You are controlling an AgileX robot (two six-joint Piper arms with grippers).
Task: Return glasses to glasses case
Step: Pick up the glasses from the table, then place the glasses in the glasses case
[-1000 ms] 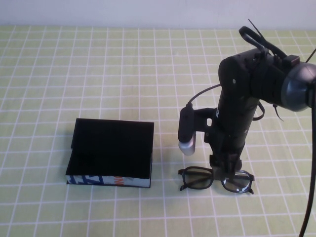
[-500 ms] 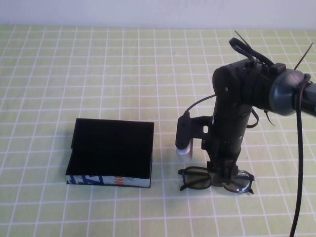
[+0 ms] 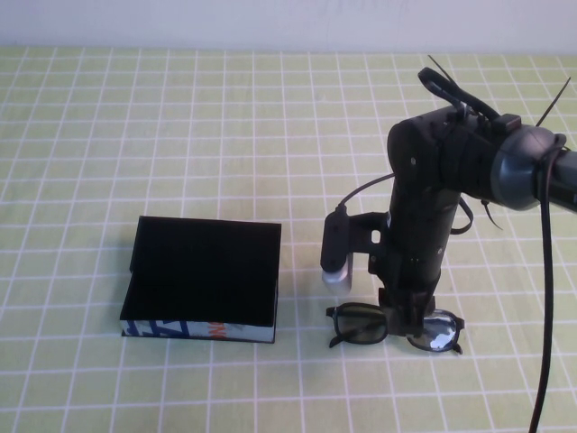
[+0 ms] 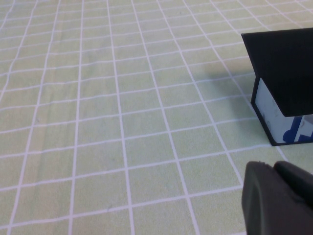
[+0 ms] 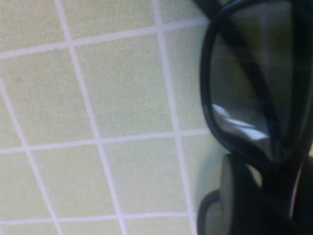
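The black thick-framed glasses point(image 3: 359, 325) lie on the green grid cloth, right of the glasses case point(image 3: 200, 275). The case is a flat black box with a blue, white and orange front edge, and its lid looks raised. My right gripper point(image 3: 407, 317) points straight down onto the bridge of the glasses, with a finger on either side of the frame. In the right wrist view one lens point(image 5: 249, 83) is at the right, and the gripper point(image 5: 274, 196) straddles the rim. My left gripper point(image 4: 276, 169) is shut and empty, low over the cloth near a corner of the case point(image 4: 286, 83).
A green cloth with a white grid point(image 3: 180, 135) covers the whole table. A black cable point(image 3: 548, 298) hangs down at the right side of the right arm. A small silver-tipped camera unit point(image 3: 336, 248) sticks out beside the right wrist.
My right arm has come down, so the gripper now sits on the bridge of the glasses. The glasses and case have not moved.
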